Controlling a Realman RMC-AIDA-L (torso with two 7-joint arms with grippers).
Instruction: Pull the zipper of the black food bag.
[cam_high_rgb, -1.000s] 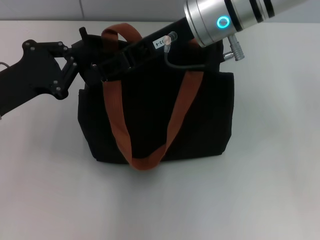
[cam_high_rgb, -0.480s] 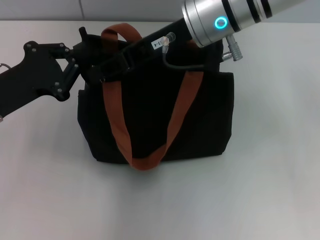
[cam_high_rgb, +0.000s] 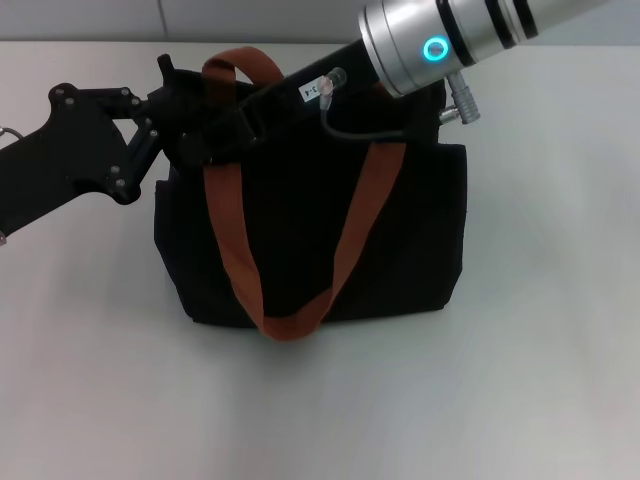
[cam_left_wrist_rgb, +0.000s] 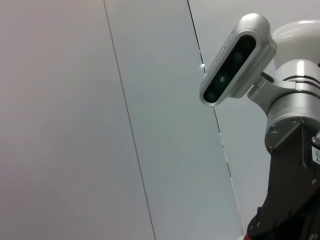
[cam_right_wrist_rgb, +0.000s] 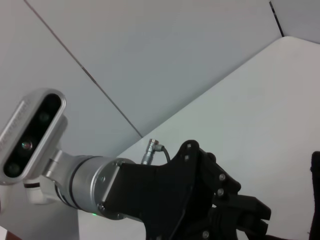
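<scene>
Black food bag (cam_high_rgb: 400, 240) unmoved, right end effector (cam_high_rgb: 215, 135) shifted slightly left along top, grip state can't tell, left end effector (cam_high_rgb: 185, 105) likewise.

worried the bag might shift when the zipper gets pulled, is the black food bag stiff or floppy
The black food bag looks fairly boxy, standing upright unaided. Its orange strap drapes limply, so the fabric is probably soft. Both pincers, left and right, meet at its top edge, which probably steadies it.

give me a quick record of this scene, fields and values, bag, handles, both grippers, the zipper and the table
bag: black food bag, upright on the white table
handles: two orange-brown straps; one loops down the front, one rises at the top
left gripper: at the bag's top left corner
right gripper: reaches across the bag's top edge to the same corner
zipper: pull tab not visible, hidden by the grippers
</scene>
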